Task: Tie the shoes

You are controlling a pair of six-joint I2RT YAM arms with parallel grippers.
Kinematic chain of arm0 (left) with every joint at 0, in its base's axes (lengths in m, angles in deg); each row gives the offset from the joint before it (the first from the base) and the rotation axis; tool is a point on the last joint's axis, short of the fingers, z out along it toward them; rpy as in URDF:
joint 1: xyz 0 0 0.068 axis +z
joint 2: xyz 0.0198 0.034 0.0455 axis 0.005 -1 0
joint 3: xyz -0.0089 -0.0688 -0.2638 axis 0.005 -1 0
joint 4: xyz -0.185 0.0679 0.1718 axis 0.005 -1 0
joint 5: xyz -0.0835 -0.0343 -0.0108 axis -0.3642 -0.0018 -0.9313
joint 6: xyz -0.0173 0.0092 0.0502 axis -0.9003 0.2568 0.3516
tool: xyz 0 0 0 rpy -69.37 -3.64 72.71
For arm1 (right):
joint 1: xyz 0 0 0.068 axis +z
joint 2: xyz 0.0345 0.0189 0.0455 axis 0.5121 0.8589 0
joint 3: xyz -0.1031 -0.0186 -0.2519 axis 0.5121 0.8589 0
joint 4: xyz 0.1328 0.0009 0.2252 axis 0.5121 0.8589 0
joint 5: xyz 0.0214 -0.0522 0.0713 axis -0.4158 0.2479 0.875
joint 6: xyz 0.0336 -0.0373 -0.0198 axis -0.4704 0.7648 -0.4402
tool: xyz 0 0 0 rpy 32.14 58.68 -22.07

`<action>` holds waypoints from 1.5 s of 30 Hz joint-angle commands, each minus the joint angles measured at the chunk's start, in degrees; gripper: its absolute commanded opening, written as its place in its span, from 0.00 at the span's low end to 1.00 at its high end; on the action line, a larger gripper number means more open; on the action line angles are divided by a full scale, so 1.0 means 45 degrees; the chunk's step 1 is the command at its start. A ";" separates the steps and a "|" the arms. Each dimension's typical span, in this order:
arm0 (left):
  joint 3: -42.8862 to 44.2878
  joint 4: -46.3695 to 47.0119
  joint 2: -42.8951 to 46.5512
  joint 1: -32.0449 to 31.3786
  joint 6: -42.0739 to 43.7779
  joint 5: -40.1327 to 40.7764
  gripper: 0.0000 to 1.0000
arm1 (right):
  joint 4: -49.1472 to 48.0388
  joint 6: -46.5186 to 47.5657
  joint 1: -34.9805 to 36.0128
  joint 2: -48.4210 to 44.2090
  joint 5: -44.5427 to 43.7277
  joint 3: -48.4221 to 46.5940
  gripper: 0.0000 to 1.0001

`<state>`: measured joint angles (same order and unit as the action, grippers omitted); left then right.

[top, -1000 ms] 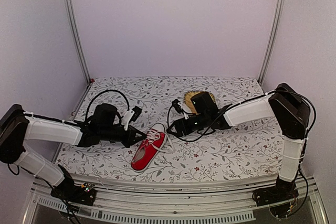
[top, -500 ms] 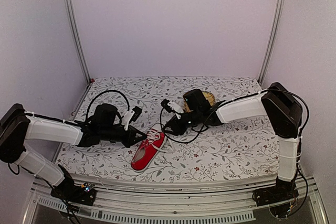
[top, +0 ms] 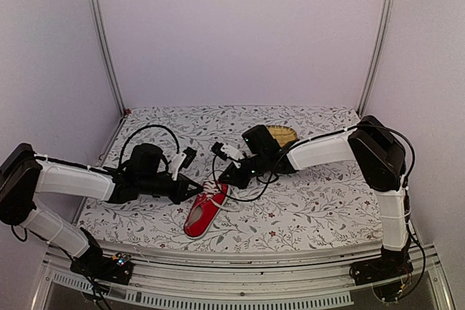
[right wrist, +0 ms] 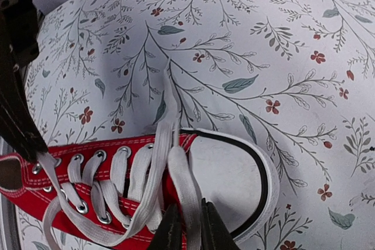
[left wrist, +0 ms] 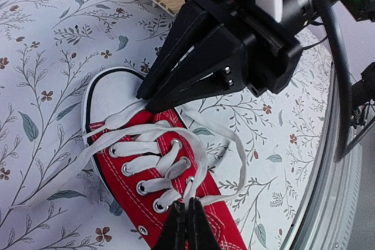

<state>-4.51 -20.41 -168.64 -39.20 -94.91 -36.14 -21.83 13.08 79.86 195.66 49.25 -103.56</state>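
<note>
Because the laces [right wrist: 181,180] are soft, limp and likely slippery, the left gripper [top: 197,189], pinched shut on a strand by the top eyelets, looks well placed. Any pull should be gentle, since the red sneaker [top: 203,210], lying near the table's front middle, seems light enough to drag. Just right, the right gripper [top: 219,179] is closing on another strand over the toe; its black cable [top: 243,198] droops beside the shoe and could snag, while the yellow basket [top: 282,136] sits behind, apart.
</note>
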 commanded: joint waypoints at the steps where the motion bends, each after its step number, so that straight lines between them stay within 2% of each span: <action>1: -0.0105 0.0328 0.0079 0.0171 0.0044 -0.0090 0.00 | 0.0264 0.0319 0.0085 -0.0006 -0.0216 0.0016 0.06; 4: -0.0103 0.0323 0.0121 0.0211 0.0016 -0.0019 0.00 | 0.0166 0.0365 0.0090 -0.0224 -0.0211 0.0146 0.02; 16: -0.0218 0.0273 0.0347 0.0299 -0.0118 0.0241 0.00 | 0.0238 0.0972 0.0094 -0.1697 0.0758 0.0439 0.02; 19: -0.0270 0.0307 0.0401 0.0313 -0.0155 0.0246 0.00 | 0.0765 0.1308 0.0113 -0.1454 0.1265 0.0139 0.02; 26: -0.0376 0.0408 0.0564 0.0335 -0.0166 0.0250 0.00 | 0.2607 0.2624 0.0420 -0.0113 0.0843 -0.1127 0.02; 35: -0.0484 0.1020 0.0663 0.0367 -0.0226 0.0025 0.00 | 0.2412 0.4222 0.0542 -0.0453 0.1880 -0.0599 0.02; 45: -0.0086 0.0821 0.0215 0.0456 0.0010 -0.0502 0.00 | 0.2569 0.5261 0.0535 0.0530 0.3520 -0.1653 0.02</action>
<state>-6.22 -18.85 -167.22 -38.18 -95.50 -36.93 -11.08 33.97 81.91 195.29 59.87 -108.43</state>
